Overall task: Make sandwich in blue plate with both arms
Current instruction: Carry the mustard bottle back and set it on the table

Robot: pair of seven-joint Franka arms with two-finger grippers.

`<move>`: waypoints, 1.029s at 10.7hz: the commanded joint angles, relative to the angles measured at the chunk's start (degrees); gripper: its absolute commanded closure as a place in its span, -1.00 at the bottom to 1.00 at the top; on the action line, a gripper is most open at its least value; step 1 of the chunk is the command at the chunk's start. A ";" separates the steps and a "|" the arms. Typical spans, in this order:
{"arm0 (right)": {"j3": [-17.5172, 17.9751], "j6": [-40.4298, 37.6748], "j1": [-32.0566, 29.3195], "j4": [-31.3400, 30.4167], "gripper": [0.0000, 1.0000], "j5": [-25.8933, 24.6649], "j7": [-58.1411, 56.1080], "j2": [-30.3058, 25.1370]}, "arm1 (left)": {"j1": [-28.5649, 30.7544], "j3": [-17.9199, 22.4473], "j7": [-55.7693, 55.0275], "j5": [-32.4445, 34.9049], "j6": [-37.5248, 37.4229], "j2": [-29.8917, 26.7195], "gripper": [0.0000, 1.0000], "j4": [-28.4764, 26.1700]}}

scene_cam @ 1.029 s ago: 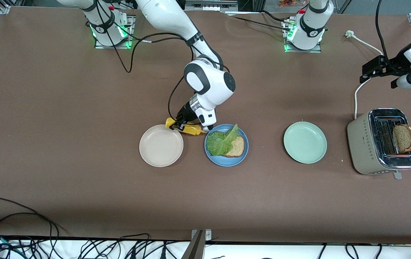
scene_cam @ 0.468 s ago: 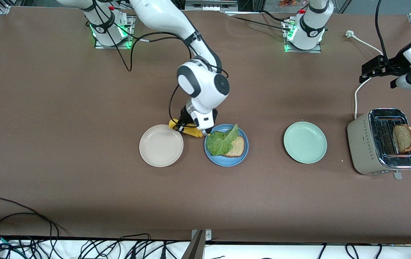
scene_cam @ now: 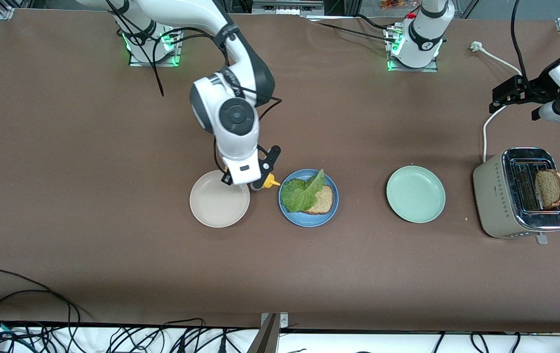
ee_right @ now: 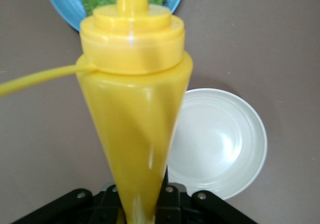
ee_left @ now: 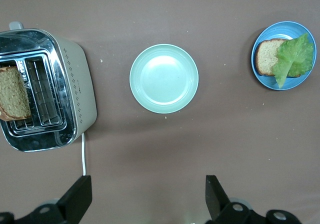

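Note:
The blue plate [scene_cam: 309, 219] holds one brown bread slice [scene_cam: 325, 200] with a green lettuce leaf [scene_cam: 300, 194] partly over it. A second bread slice [scene_cam: 549, 188] stands in the toaster [scene_cam: 493, 196]. My right gripper [scene_cam: 255, 180] is shut on a yellow squeeze bottle [ee_right: 132, 109], over the gap between the beige plate and the blue plate. The bottle's nozzle [scene_cam: 273, 183] points at the blue plate [ee_right: 60, 4]. My left gripper [scene_cam: 512, 95] is open and empty, waiting in the air over the toaster's white cable; its view shows the blue plate [ee_left: 262, 79] and the toaster [ee_left: 75, 89].
A beige-white plate [scene_cam: 219, 198] lies beside the blue plate toward the right arm's end. A mint-green plate [scene_cam: 415, 194] lies between the blue plate and the toaster. The toaster's white cable [scene_cam: 485, 132] runs toward the arm bases. Loose cables lie along the table's front edge.
My right arm has swung from the blue plate's edge toward the beige plate and turned its wrist. The yellow bottle turned with it and now mostly hides under the wrist. The left arm has not moved.

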 commanded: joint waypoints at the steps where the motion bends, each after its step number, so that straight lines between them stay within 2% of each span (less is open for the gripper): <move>1: 5.51 2.57 -8.34 -9.45 1.00 6.50 -10.97 -8.17 | 0.20 -0.28 0.07 0.27 -0.60 -0.32 -1.00 0.05; 4: 11.22 1.95 -17.65 -9.81 1.00 9.21 -20.20 -10.20 | 0.20 -0.37 0.07 0.27 -0.60 -0.32 -1.00 0.05; 7: 12.64 1.60 -25.56 -12.17 1.00 20.53 -35.03 -10.20 | 0.20 -0.28 0.15 0.27 -0.60 -0.32 -1.00 0.05; 8: 15.34 1.08 -30.29 -13.58 1.00 23.96 -41.18 -10.55 | 0.20 -0.28 0.15 0.27 -0.60 -0.32 -1.00 0.05; 10: 20.45 -1.72 -39.35 -14.47 1.00 26.10 -50.51 -10.38 | 0.20 -0.28 0.07 0.27 -0.60 -0.32 -1.00 0.05; 11: 20.82 -3.31 -42.00 -14.56 1.00 26.45 -54.82 -10.12 | 0.20 -0.28 0.07 0.27 -0.60 -0.32 -1.00 0.05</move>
